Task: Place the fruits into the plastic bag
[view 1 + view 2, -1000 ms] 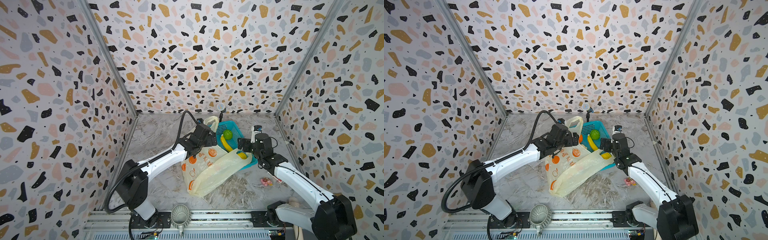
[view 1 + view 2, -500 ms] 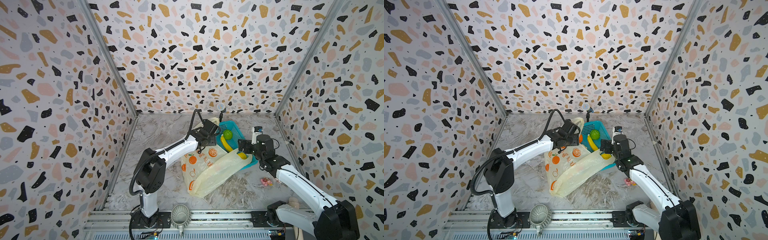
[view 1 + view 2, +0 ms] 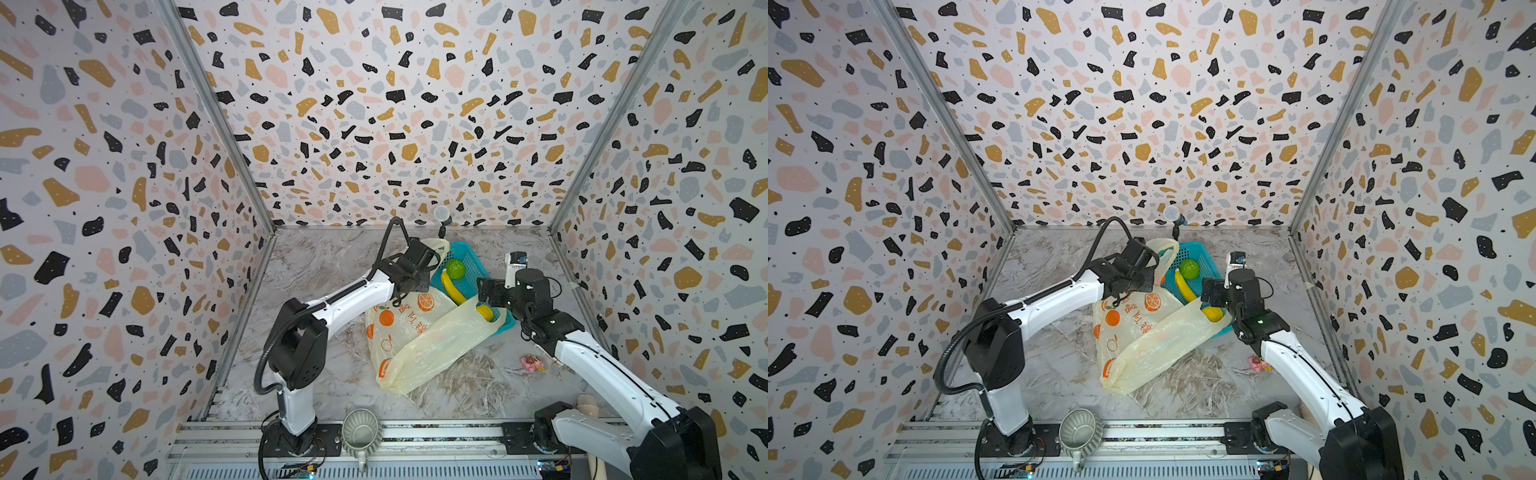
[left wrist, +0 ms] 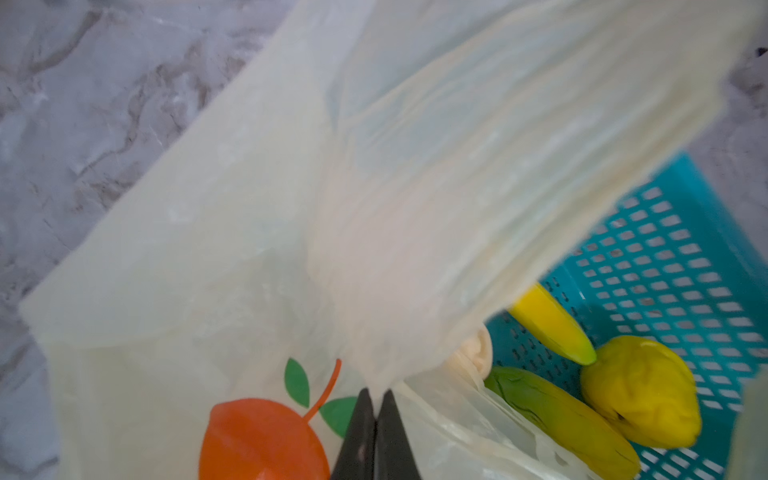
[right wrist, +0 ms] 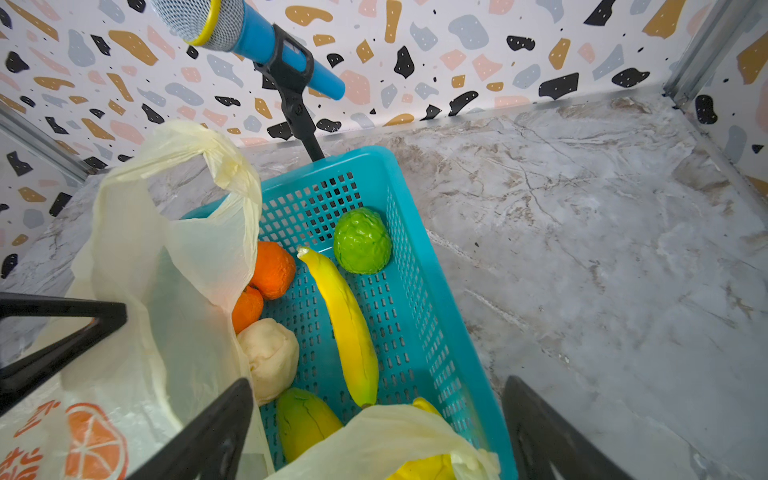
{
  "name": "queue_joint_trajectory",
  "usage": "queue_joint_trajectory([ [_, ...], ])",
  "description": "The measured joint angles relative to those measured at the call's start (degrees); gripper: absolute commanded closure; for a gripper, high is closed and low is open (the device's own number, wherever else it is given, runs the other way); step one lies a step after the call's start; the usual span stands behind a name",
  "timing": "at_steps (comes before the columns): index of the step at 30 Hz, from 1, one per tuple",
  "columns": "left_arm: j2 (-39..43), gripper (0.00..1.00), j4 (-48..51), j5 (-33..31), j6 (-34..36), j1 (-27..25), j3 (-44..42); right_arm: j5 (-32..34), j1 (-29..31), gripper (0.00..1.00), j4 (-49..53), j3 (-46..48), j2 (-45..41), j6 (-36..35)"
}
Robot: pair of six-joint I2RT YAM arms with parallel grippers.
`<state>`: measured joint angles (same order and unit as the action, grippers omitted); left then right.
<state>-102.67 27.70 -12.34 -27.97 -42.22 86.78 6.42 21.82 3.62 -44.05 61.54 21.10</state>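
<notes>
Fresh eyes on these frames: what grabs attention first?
The big pale-yellow plastic bag with orange prints sprawls mid-table and drapes over the near end of the teal basket. The left gripper is shut on a fold of it, while the right gripper hangs open over the basket. Bright fruits lie in the basket, among them a banana and a green fruit.

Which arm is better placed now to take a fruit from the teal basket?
Right. The right gripper is open over the basket, near the banana. The left gripper is shut on the plastic bag, so it is busy.
</notes>
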Motion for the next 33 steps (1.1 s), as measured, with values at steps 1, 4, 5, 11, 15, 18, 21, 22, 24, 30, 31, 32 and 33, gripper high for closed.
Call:
queue_joint_trajectory([
  [1, 2.64, 1.00, -1.03, 0.76, 1.33, 0.04, -1.27, -0.68, 0.07, 0.07, 0.28, -0.57, -0.07, -0.20],
  [4, 10.56, 1.00, -4.22, 3.91, 4.61, 0.81, -4.90, -3.43, 0.35, 0.08, 0.79, -2.64, -0.20, -0.74],
  [5, 13.16, 1.00, -5.42, 5.35, 5.53, 1.16, -6.25, -4.28, 0.42, 0.08, 0.85, -3.32, -0.20, -0.85],
  [11, 27.80, 1.00, -15.45, 16.41, 8.76, 9.42, -19.63, -10.88, 0.48, 0.07, 1.68, -7.89, -0.17, -1.05],
  [15, 33.94, 1.00, -22.43, 22.60, 7.80, 16.28, -30.36, -13.68, -0.20, 0.05, 2.56, -10.64, -0.17, -1.07],
  [18, 37.18, 1.00, -28.28, 27.36, 5.66, 20.28, -37.40, -14.88, -1.84, 0.05, 3.82, -13.22, -0.07, -0.83],
  [21, 39.34, 1.00, -32.48, 31.39, 3.96, 22.40, -41.18, -14.67, -3.15, 0.06, 6.27, -16.06, 1.09, -0.59],
  [22, 39.74, 1.00, -33.77, 32.83, 3.50, 22.71, -41.53, -14.29, -3.43, 0.06, 7.10, -16.65, 1.75, -0.59],
  [24, 40.24, 1.00, -36.15, 35.06, 3.13, 22.95, -41.53, -13.90, -3.48, 0.07, 8.96, -17.05, 3.15, -0.55],
  [30, 41.97, 1.00, -39.91, 39.43, 3.41, 22.99, -41.53, -16.79, 1.53, 0.07, 11.17, -14.38, 5.05, -2.29],
  [31, 42.16, 1.00, -39.80, 39.67, 3.74, 22.99, -41.53, -18.32, 2.73, 0.07, 10.56, -13.79, 4.83, -2.80],
  [32, 42.27, 1.00, -39.74, 39.93, 4.02, 22.99, -41.53, -19.93, 3.67, 0.07, 9.75, -13.27, 4.59, -3.19],
  [33, 42.36, 1.00, -39.60, 40.09, 4.31, 22.99, -41.53, -21.49, 4.74, 0.07, 8.79, -12.79, 4.37, -3.45],
])
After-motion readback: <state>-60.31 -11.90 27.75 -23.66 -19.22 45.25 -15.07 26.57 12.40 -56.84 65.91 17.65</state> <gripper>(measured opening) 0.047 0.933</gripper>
